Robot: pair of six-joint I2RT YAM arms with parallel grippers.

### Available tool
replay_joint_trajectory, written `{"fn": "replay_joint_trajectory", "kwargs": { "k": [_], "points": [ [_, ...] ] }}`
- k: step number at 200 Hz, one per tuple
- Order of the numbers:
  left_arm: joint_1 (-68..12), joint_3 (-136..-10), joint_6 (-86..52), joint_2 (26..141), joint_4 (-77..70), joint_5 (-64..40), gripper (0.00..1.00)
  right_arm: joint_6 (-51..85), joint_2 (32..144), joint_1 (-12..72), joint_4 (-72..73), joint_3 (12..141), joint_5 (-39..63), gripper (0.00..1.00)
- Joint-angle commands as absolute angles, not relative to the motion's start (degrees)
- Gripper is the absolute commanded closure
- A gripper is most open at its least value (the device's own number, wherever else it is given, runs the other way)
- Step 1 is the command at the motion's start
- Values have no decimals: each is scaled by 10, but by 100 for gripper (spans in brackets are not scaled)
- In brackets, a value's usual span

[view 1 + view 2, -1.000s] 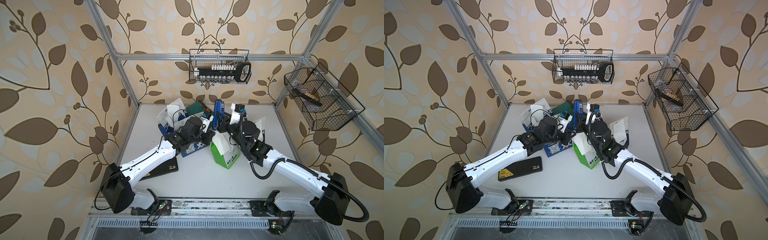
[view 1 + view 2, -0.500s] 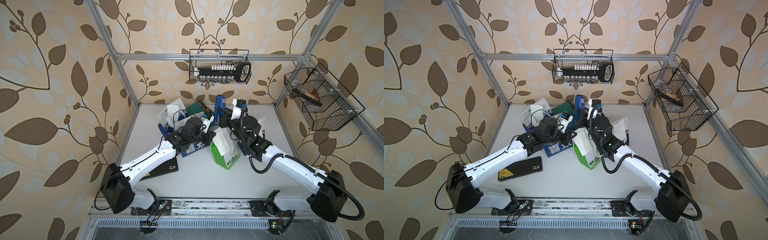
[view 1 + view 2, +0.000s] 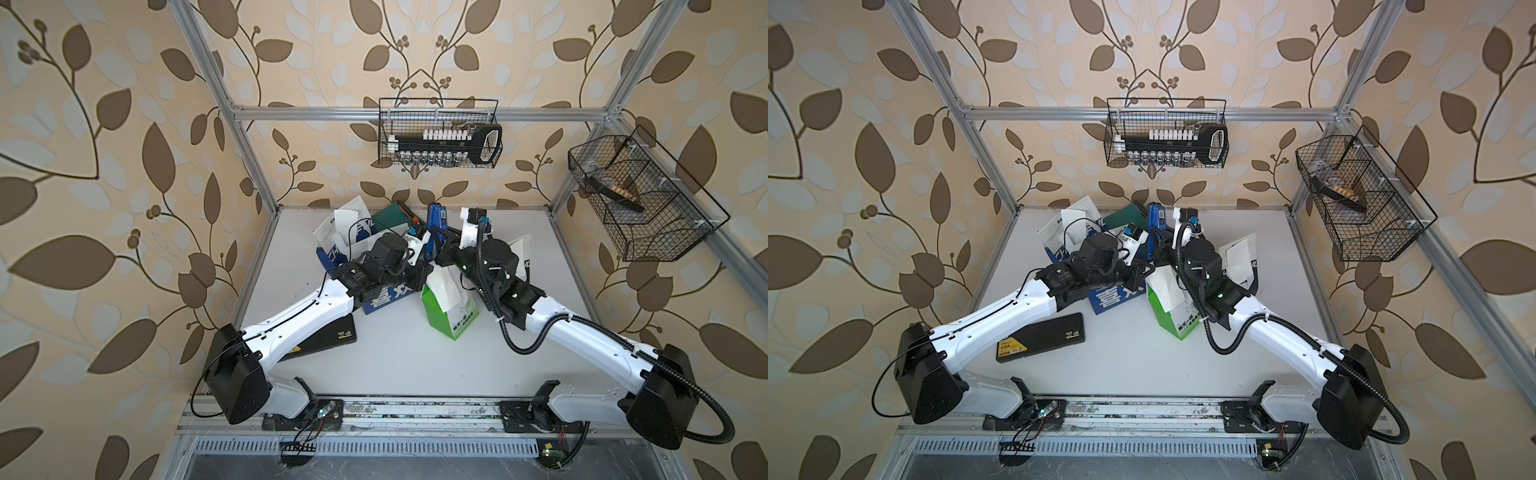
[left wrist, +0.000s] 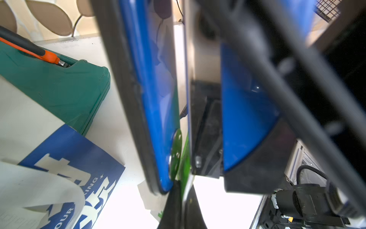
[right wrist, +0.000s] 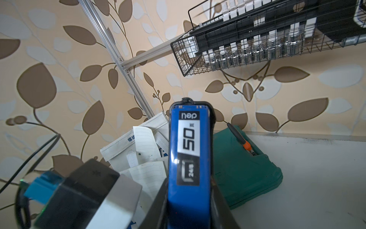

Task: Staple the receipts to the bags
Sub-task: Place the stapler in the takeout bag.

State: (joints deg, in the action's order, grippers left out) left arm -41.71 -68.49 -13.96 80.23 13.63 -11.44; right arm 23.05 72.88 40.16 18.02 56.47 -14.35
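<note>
First, toward the near left corner of the bench (image 3: 395, 365), the flat black box (image 3: 1042, 338) lies clear of the work area, with the left arm crossing over part of it.

At mid-bench the green-and-white bag (image 3: 451, 316) stands upright, which presents its top edge to the tool. A receipt (image 3: 444, 286) lies against that edge. The left gripper (image 3: 1144, 272) sits at the bag's top with its jaws together, apparently to steady bag and slip. Whether paper is pinched between them cannot be told: the left wrist view is filled by blurred stapler body, with only a sliver of green between the stapler's two arms. Beside this bag a navy bag (image 3: 386, 299) lies flat under the left forearm, its lettering partly covered.

Just beyond, the right gripper (image 3: 440, 245) is clamped on the blue stapler (image 3: 435, 220), held on end with its mouth toward the green bag's top. The step in hand is judged to be stapling that receipt. The mouth and any staple are hidden.

Toward the right edge a second navy bag (image 3: 1250, 247) carrying a slip (image 3: 1235, 259) is mostly behind the right arm.

Along the far edge, toward the left corner, a white-and-navy bag (image 3: 328, 226) rests with receipts (image 5: 143, 142) beside the dark green case (image 3: 395, 216). Whether these are stapled is too small to tell.
</note>
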Motion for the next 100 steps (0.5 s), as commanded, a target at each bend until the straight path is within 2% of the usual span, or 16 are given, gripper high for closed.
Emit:
{"fn": "replay_joint_trajectory", "kwargs": {
  "k": [1, 100],
  "points": [
    [-418, -708, -142, 799, 115, -103, 100, 224, 705, 403, 201, 565, -142, 100],
    [-418, -710, -143, 810, 129, -97, 100, 168, 702, 403, 178, 592, -131, 100]
  ]
}}
